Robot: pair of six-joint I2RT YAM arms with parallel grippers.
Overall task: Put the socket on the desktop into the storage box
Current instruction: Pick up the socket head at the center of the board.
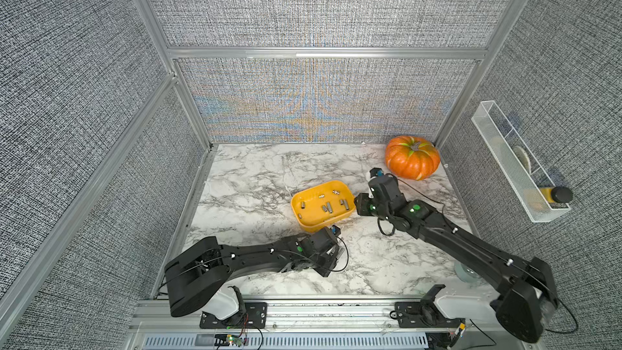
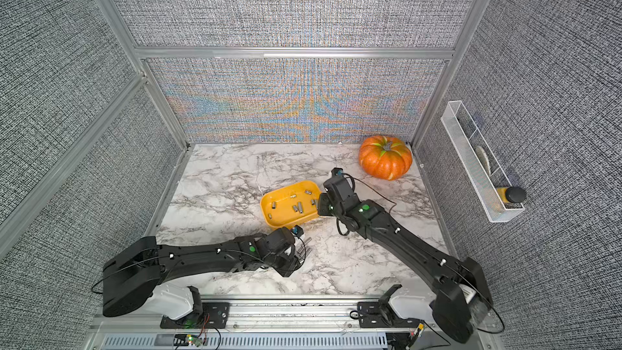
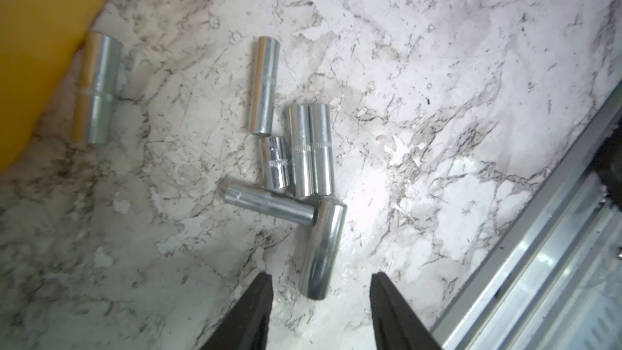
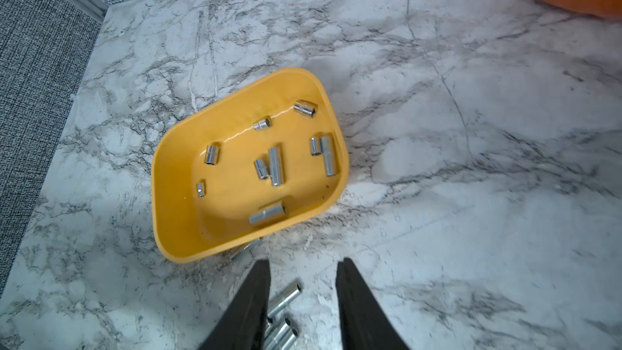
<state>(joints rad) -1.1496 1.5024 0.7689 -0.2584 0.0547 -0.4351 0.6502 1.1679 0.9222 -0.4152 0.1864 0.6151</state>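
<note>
My left pincer point(image 3: 321, 277) hangs over the surface point(image 3: 437, 62) with its jaws parted and nothing in them. The near end of the largest socket point(image 3: 323, 247) lies between the two fingertips. There is a gap on either side, so neither pad touches it. That socket lies on its side on the surface, and its far end meets the end of a thin socket point(image 3: 269, 207) lying crosswise.

Past those two, a short socket point(image 3: 276, 163) and a pair of long sockets point(image 3: 301, 151) lie side by side, touching. A slim socket point(image 3: 264, 85) lies just beyond the short one, nearly end to end with it. A lone socket point(image 3: 96, 87) sits apart from that cluster, right against the outer wall of the storage box point(image 3: 33, 45). That makes seven on the surface, not yet in the box.

My right pincer point(image 4: 304, 262) is also released and empty, jaws apart, up above the surface. In both top views it sits at the end of the storage box nearest the pumpkin point(image 1: 412, 158). It is not over the rim but just beside it.

The storage box point(image 4: 161, 196) rests mid-surface between my two arms. Nine boxed sockets point(image 4: 276, 166) lie scattered on its floor. The pumpkin stands in the far right corner, well apart from the box.
</note>
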